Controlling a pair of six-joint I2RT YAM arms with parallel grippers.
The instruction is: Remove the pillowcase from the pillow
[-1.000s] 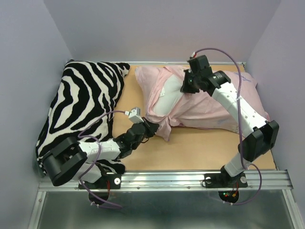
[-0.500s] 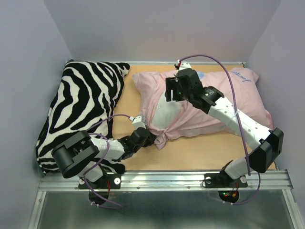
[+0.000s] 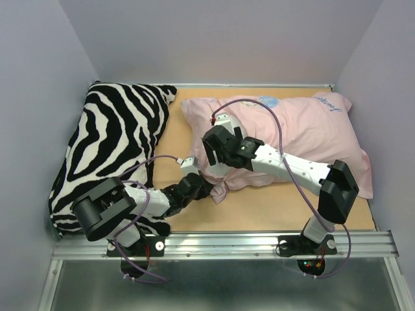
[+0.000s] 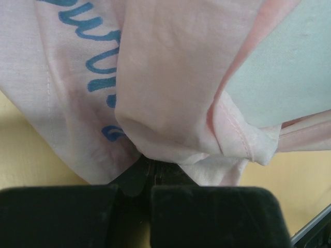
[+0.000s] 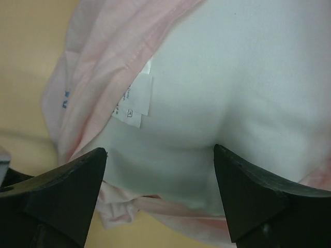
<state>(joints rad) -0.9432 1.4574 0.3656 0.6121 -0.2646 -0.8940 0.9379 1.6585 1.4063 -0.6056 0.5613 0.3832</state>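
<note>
The pillowcase (image 3: 305, 133), pale pink side out with blue script, lies across the table's middle and right, still around the pillow. My left gripper (image 3: 202, 186) is shut on a bunched near-left corner of the pillowcase (image 4: 165, 119) at its mouth. My right gripper (image 3: 214, 154) hangs open just above that mouth. Between its spread fingertips (image 5: 102, 153) shows the white pillow (image 5: 232, 77) with its small tag (image 5: 135, 101), the pink pillowcase (image 5: 103, 51) folded back around it. A patch of pillow (image 4: 289, 72) also shows in the left wrist view.
A black-and-white zebra-striped pillow (image 3: 117, 142) fills the left side, against the left wall. Bare orange tabletop (image 3: 272, 207) lies in front of the pillowcase. Lilac walls close in the back and both sides. The metal rail (image 3: 227, 243) runs along the near edge.
My right gripper opened, let go of the pillowcase and swung from the far side down and left to the case's mouth. The lifted fabric has settled. My left gripper keeps its hold.
</note>
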